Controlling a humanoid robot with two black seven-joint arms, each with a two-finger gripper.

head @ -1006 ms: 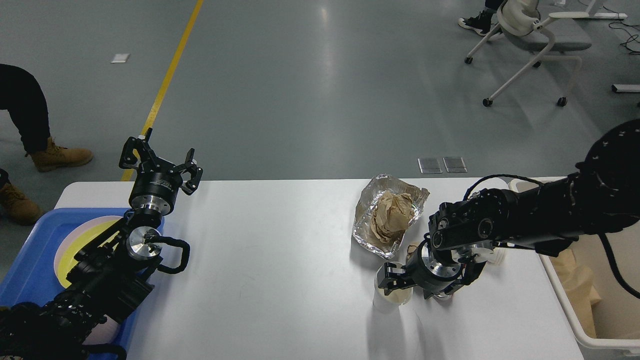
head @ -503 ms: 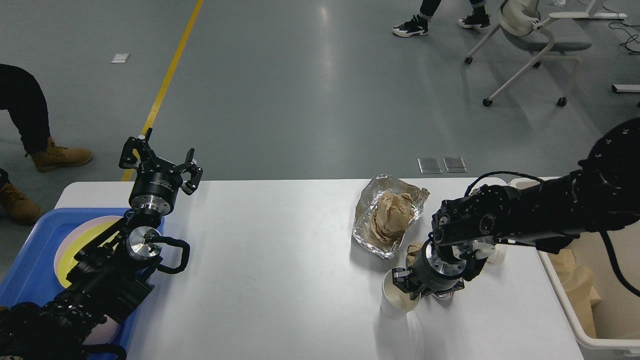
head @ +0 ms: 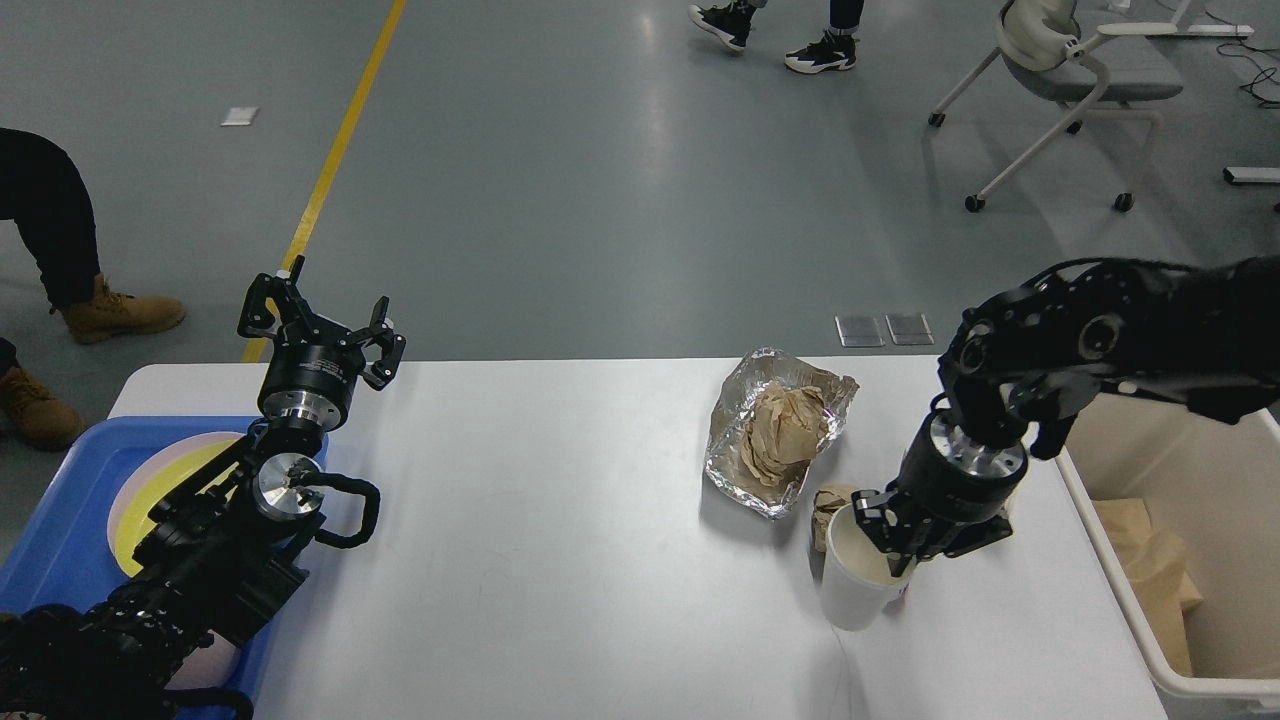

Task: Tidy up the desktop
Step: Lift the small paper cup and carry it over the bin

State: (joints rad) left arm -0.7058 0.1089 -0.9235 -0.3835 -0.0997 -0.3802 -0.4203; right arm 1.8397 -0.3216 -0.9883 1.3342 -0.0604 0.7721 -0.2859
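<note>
The desktop [head: 560, 540] filled the near half of the view, a wide white surface with rounded far corners. A white paper cup [head: 855, 580] was held at its rim by the right gripper [head: 900, 545], whose jaws were closed on the cup's wall, one finger inside the mouth; the cup tilted slightly and looked empty inside. Whether its base touched the surface I could not tell. Just to the far left of it lay a small crumpled brown wad [head: 825, 500], and beyond that a foil tray [head: 730, 450] holding crumpled brown paper [head: 785, 425].

At the right edge stood a cream bin [head: 1110, 580] with brown paper [head: 1150, 570] lying in it. At the left edge a blue tray [head: 60, 530] carried a plate [head: 150, 475] with a yellow centre and pale rim, partly hidden by the left arm.

The left gripper [head: 320, 325] hung above the far left corner, jaws spread wide and holding nothing.

The whole middle of the surface, between the left arm and the foil tray, was bare, as was the near strip in front of the cup. Beyond the far edge was grey floor with a yellow line [head: 340, 140] and an office chair [head: 1070, 70].
</note>
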